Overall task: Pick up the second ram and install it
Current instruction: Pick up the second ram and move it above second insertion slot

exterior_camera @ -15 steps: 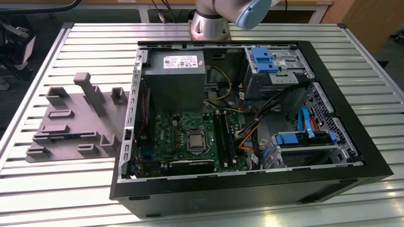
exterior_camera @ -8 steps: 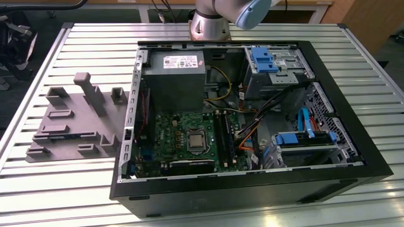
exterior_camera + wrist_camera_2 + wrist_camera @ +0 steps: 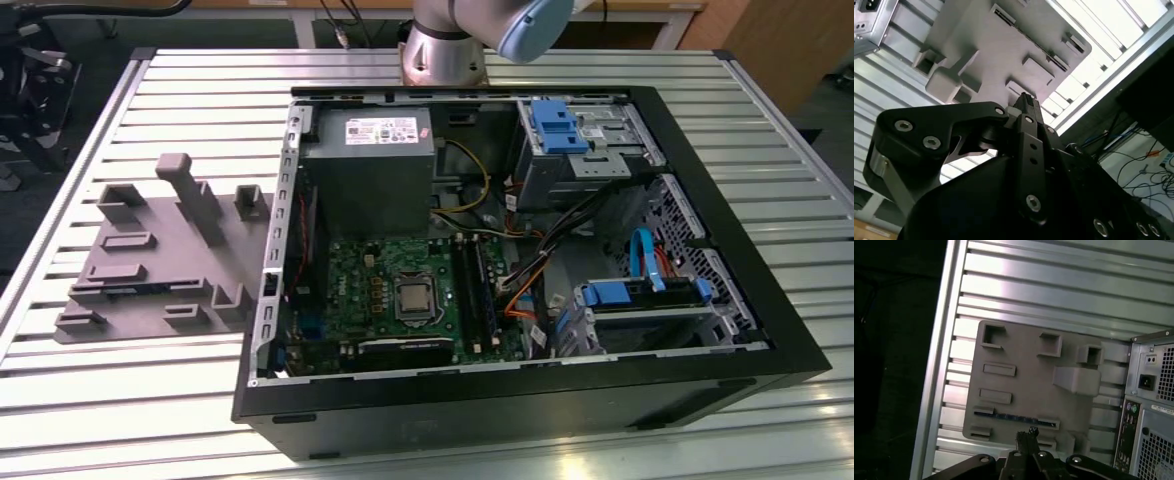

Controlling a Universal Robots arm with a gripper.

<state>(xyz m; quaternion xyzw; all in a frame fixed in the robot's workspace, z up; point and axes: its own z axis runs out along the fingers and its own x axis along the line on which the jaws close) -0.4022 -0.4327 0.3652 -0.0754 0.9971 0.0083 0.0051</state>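
Grip: we see the gripper [image 3: 1027, 432] with its tips pressed together, holding nothing.
Ram: we find the second ram [image 3: 1019, 417] lying in a slot of the grey tray [image 3: 1024, 355], apart from the tips.

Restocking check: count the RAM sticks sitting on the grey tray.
1. A blue-green stick stands on edge in the grey tray's long slot, on the side nearest the end effector. The end effector's body hides the tray's closest edge, so another could sit there.

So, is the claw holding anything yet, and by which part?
Nothing is held. The claw hangs shut over the grey tray, and the second ram lies in that tray, untouched.
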